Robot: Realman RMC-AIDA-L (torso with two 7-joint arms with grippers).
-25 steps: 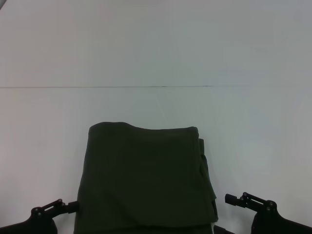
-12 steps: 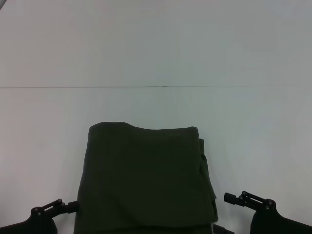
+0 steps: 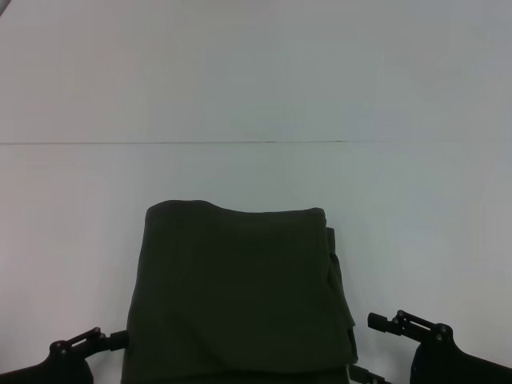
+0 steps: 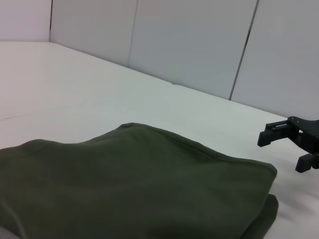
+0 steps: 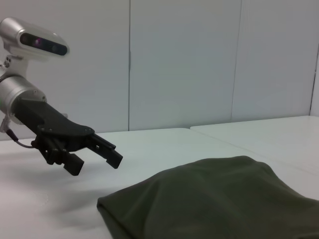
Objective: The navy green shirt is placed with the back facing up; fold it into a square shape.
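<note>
The navy green shirt point(image 3: 240, 292) lies folded into a near-square stack at the table's near edge, plain side up, with layered edges showing along its right side. It also fills the lower part of the left wrist view point(image 4: 134, 184) and the right wrist view point(image 5: 214, 199). My left gripper point(image 3: 112, 342) hovers open just off the shirt's near left corner, and shows across the cloth in the right wrist view point(image 5: 97, 165). My right gripper point(image 3: 365, 348) hovers open at the near right corner, also seen from the left wrist point(image 4: 281, 152). Neither holds anything.
The white table point(image 3: 256, 96) stretches out beyond and to both sides of the shirt, with a thin seam point(image 3: 176, 143) running across it. Pale wall panels point(image 5: 184, 64) stand behind the table.
</note>
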